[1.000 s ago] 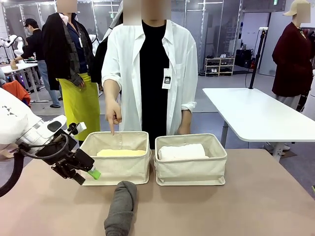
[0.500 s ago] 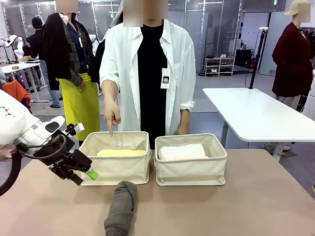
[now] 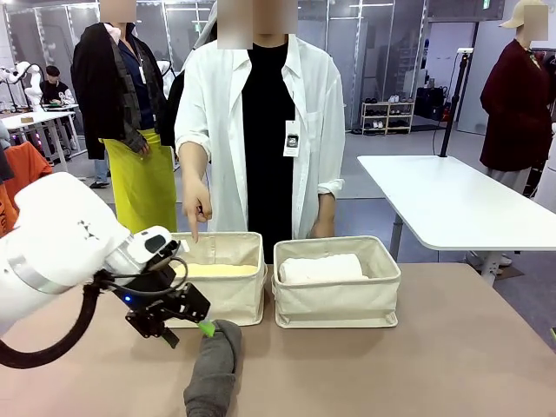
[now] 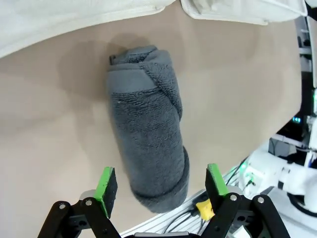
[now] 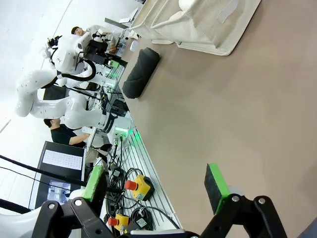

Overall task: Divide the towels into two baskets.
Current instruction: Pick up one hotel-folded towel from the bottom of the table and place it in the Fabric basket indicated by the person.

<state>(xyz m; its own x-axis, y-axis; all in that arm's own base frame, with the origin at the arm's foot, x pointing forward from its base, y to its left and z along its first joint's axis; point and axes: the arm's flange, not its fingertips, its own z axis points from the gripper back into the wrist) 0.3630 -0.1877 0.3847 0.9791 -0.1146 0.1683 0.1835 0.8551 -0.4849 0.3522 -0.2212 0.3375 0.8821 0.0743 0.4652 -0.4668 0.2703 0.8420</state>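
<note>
Left gripper (image 4: pixel 161 184) hangs over the dark grey towel (image 4: pixel 147 128) on the table (image 4: pixel 54 119) — jaws apart, not gripping; right gripper (image 5: pixel 156 184) spread wide too.

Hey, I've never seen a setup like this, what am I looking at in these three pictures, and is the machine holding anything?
These are three camera views of one moment. The front view looks across a tan table at a person in a white shirt, whose hand points down into the left basket. That basket holds a pale yellow towel; the right basket holds a white towel.

The white machine is a robot arm. Its left gripper, with green pads, is open just above a dark grey towel rolled up on the table. It holds nothing.

The left wrist view looks down past the left gripper's fingers at that towel. The right wrist view comes from the other arm: the right gripper is open and empty, off to the side.
</note>
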